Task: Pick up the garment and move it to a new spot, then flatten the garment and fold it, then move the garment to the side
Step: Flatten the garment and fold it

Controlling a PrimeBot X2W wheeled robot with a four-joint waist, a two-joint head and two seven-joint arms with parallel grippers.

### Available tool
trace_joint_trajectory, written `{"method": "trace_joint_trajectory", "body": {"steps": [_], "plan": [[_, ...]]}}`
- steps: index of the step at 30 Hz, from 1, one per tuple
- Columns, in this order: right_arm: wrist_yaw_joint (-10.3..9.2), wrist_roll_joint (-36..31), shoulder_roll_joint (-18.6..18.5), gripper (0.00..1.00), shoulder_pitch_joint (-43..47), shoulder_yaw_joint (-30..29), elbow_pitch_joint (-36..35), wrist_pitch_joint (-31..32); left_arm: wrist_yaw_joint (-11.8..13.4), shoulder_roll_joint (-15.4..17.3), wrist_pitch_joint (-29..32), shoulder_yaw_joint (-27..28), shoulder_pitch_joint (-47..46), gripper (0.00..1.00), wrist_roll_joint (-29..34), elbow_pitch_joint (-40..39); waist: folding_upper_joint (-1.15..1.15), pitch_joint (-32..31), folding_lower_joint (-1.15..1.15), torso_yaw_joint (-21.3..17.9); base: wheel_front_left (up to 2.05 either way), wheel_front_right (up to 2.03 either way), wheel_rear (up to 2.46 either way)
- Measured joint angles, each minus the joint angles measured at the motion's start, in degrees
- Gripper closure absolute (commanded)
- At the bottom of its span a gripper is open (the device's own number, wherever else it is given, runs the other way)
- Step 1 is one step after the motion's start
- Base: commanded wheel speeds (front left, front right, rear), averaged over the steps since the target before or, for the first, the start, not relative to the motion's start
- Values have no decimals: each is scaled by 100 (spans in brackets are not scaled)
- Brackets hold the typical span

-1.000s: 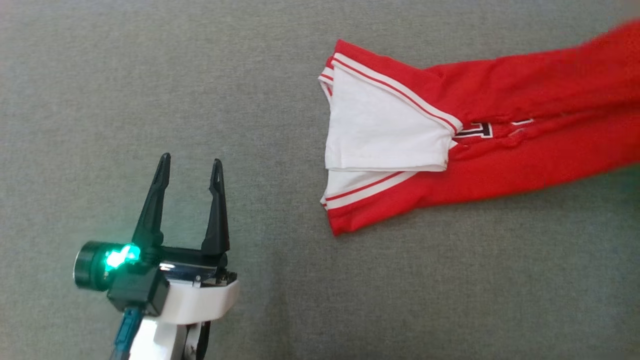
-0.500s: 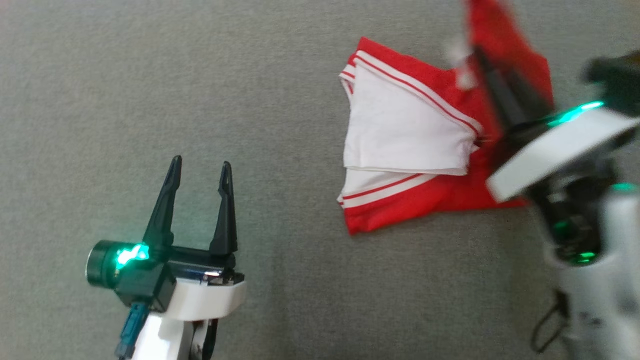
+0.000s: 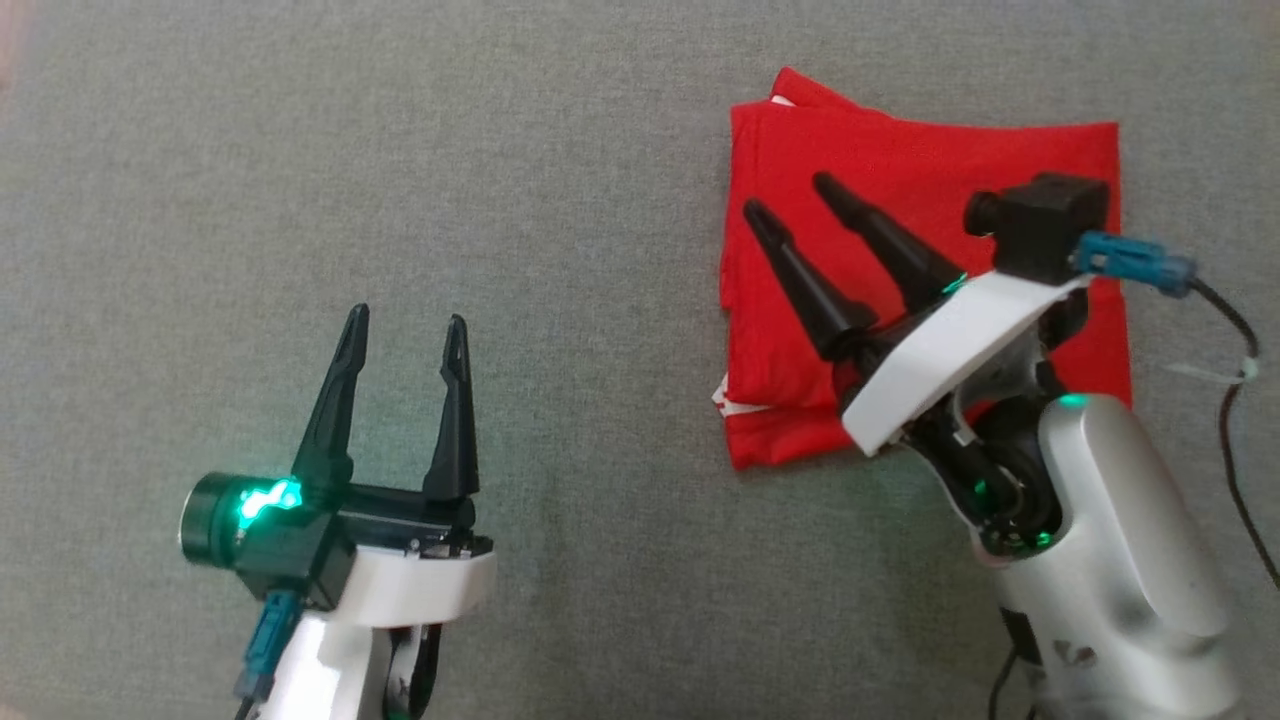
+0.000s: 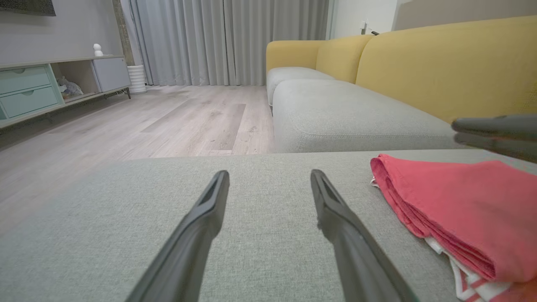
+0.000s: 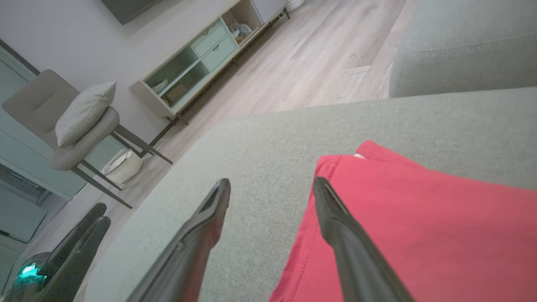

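Observation:
The red garment (image 3: pixel 930 170) lies folded into a rough square on the grey cushion, white striped trim peeking out at its lower left edge (image 3: pixel 725 400). My right gripper (image 3: pixel 790 200) hovers open above the garment's left part, fingers pointing up-left, nothing between them. In the right wrist view the red garment (image 5: pixel 419 226) lies under the right finger and the gripper (image 5: pixel 270 186) is open. My left gripper (image 3: pixel 405 325) stands open over bare cushion well to the left. The left wrist view shows that gripper (image 4: pixel 268 178) open, with the folded garment (image 4: pixel 457 209) at the right.
The work surface is a grey fabric cushion (image 3: pixel 560 150). A yellow sofa back (image 4: pixel 440 67), wooden floor (image 4: pixel 180 121) and a sideboard (image 4: pixel 29 88) lie beyond. A chair with a pillow (image 5: pixel 79 121) stands on the floor. My right arm's cable (image 3: pixel 1230 340) hangs at the right.
The long red part of the garment has been folded leftward over the white part, leaving a red square. My right gripper came in from the right and now stands open. The camera shifted slightly.

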Motion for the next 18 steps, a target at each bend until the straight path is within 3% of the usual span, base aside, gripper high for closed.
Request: {"method": "trace_joint_trajectory", "body": {"steps": [5,11,13,18], "plan": [[0,-53,-63,0,5,-387,-277,-465,8,-4,0,75,20,0,-11,-4,0,-177,0,-94,0,0,0],[0,77,-708,0,479,-779,-326,-1600,5,-8,0,222,127,0,-67,2,0,-533,-1,-270,0,0,0],[0,-121,-968,0,766,-709,-122,-2117,4,-8,0,254,257,0,-142,38,0,-696,-1,-331,0,0,0],[0,-623,-1033,0,1424,-668,910,-3433,7,-7,0,257,636,0,-353,205,0,-1184,-1,-458,0,0,0]]}}
